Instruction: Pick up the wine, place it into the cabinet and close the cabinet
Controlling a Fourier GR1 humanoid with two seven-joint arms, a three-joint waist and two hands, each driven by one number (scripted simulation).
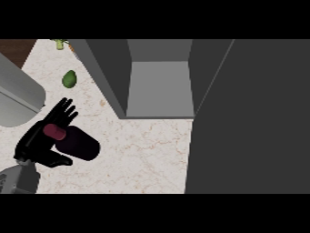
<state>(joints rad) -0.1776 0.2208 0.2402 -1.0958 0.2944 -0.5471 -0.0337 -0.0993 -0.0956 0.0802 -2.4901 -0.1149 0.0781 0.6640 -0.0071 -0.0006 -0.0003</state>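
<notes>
The black left hand showed at the lower left on its grey forearm, thumb hooked under and fingers stretched past the dark wine bottle with a maroon cap, not yet grasping it. The bottle stood upright on the beige veined marble counter, left of the open dark grey cabinet and apart from it. A small green oval fruit lay farther back.

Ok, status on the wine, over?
Left hand open at wine bottle, left of the cabinet. Right hand out of view. Cabinet open, door swung right. Green fruit on counter, off the path.
</notes>
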